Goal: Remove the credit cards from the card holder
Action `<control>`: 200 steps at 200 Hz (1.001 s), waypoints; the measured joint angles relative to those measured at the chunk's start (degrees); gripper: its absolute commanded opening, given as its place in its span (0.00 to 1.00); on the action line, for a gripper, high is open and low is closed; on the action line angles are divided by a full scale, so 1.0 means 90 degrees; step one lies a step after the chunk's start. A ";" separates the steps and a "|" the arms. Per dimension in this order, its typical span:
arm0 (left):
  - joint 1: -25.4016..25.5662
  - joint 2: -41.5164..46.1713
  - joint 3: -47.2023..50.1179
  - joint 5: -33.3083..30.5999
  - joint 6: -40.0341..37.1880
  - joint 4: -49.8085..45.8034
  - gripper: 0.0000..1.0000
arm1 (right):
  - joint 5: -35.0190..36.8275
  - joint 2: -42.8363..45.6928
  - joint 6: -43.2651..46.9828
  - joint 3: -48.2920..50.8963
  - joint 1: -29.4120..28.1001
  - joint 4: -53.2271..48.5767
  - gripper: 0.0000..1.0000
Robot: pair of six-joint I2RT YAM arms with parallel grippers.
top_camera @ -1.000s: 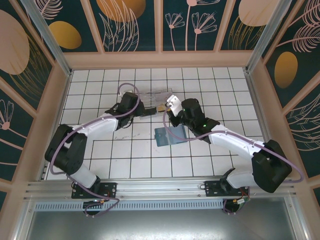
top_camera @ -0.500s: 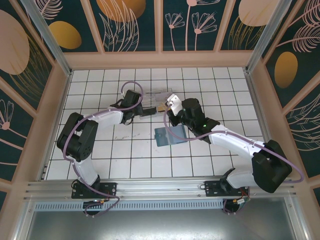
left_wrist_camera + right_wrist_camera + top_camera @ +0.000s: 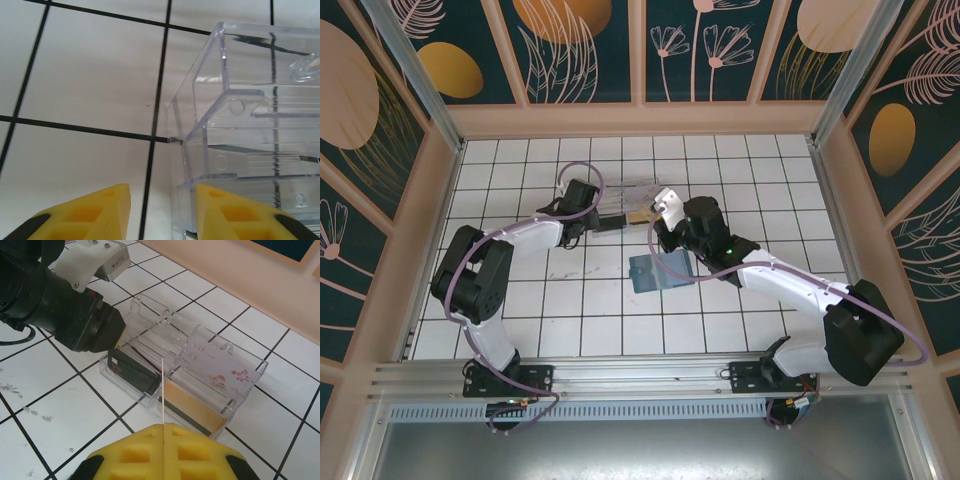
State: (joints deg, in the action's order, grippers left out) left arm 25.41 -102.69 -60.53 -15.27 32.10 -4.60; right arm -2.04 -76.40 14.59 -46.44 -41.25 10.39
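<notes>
The card holder (image 3: 658, 271) lies open and flat on the tiles in the middle of the top view, its greyish-blue inside up. My right gripper (image 3: 163, 432) is shut on a thin card (image 3: 162, 390), seen edge-on, just in front of the clear compartment box (image 3: 200, 347). The box holds a black VIP card (image 3: 132, 371), a white VIP card (image 3: 220, 367) and a gold card (image 3: 195, 412). My left gripper (image 3: 162, 215) is open at the box's left end. The end wall of the clear box (image 3: 220, 130) stands between its yellow fingers (image 3: 85, 215), close against the right one.
The clear box (image 3: 638, 198) sits on the white tiled floor (image 3: 570, 330) beyond the card holder, with both grippers meeting at it. My right forearm (image 3: 760, 275) runs just right of the card holder. Wooden walls (image 3: 640, 120) ring the workspace.
My left arm has folded, its elbow swinging in and up, while its gripper stays at the box's left end. The right gripper and its card have hardly moved.
</notes>
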 measured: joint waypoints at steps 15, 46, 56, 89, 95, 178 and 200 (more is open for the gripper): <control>-0.0058 0.0012 0.0000 -0.0104 -0.0075 -0.0032 0.41 | -0.0007 0.0000 0.0002 0.0000 -0.0002 -0.0002 0.00; -0.0109 0.0012 0.0000 -0.0308 -0.0350 -0.0039 0.43 | -0.0102 0.0000 0.0007 0.0000 -0.0049 -0.0002 0.00; -0.0117 0.0015 0.0000 -0.0367 -0.0452 -0.0034 0.42 | -0.0146 0.0000 0.0015 0.0000 -0.0080 -0.0002 0.00; -0.0253 0.0015 0.0000 -0.0415 -0.0801 0.0056 0.42 | -0.0340 -0.0010 0.0170 0.0000 -0.0267 -0.0002 0.00; -0.0301 0.0015 0.0000 -0.0408 -0.0857 0.0080 0.43 | -0.0379 -0.0017 0.0197 0.0000 -0.0311 0.0005 0.00; -0.0491 0.1406 0.0828 0.0937 -0.0882 0.0763 0.86 | -0.0401 -0.0775 0.1571 -0.0342 -0.0724 -0.0138 0.00; -0.0491 0.2302 0.1052 0.1333 -0.0709 0.1013 0.97 | -0.0403 -0.1115 0.2373 -0.0636 -0.0733 -0.0376 0.00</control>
State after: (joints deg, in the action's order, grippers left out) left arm 20.99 -81.97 -51.07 -3.27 25.71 4.51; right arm -5.67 -86.43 35.94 -52.16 -47.86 7.01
